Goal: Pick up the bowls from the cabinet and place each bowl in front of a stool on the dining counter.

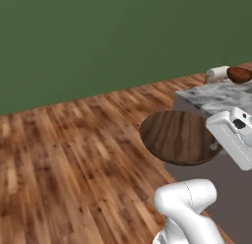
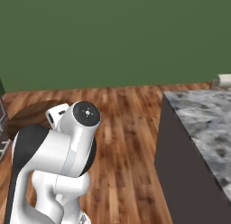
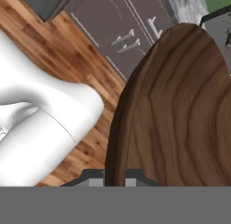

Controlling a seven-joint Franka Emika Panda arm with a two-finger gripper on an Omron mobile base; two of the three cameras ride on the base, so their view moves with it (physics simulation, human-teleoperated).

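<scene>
My gripper [image 3: 115,177] is shut on the rim of a wide dark wooden bowl [image 1: 179,137], which hangs above the floor just left of the dining counter [image 1: 219,96]. In the hand view this bowl [image 3: 180,110] takes up the right half. The right base view has its edge [image 2: 29,112] peeking out behind my arm. A second, deeper bowl [image 1: 239,74] rests at the counter's far end, beside a cream stool [image 1: 216,72]. That stool's edge [image 2: 224,80] also appears past the marble top [image 2: 205,121]. The cabinet is partly in view.
Open wooden floor [image 1: 74,154] stretches to the left up to a green wall [image 1: 98,36]. Taupe drawer fronts with small handles [image 3: 122,26] lie beyond the held bowl in the hand view. The counter's dark side panel [image 2: 173,160] stands close on my right.
</scene>
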